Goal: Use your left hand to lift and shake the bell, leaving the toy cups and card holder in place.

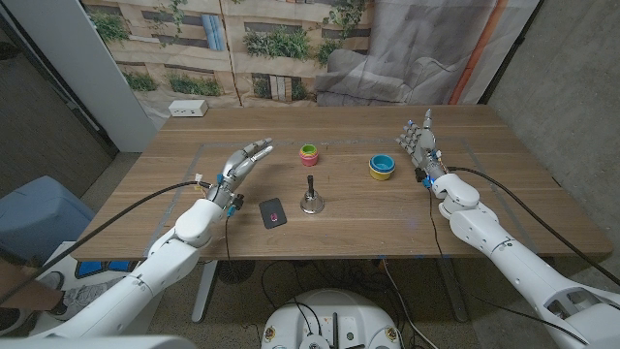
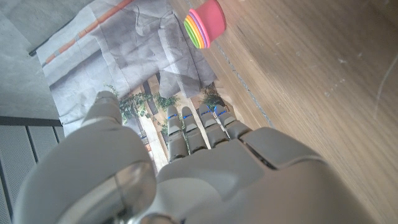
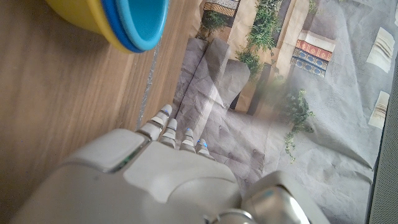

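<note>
The bell [image 1: 311,197] stands upright near the table's [image 1: 387,228] front middle, its thin handle up, with the dark card holder [image 1: 274,212] just beside it on the robot's left and untouched. The step in hand looks like the reach: the left hand [image 1: 244,161] has to swing inward and come down on the handle from above, pinching it high so the fingers stay off the card holder, then lift straight before shaking. The pink stack of toy cups [image 1: 309,152] sits behind the bell and the yellow-and-blue stack [image 1: 381,167] farther toward the robot's right, both well apart from that path. The left hand is over the table, left of the bell, fingers stretched forward and loosely apart, holding nothing. The right hand [image 1: 420,143] stands near the yellow-and-blue stack, fingers raised, spread and empty
</note>
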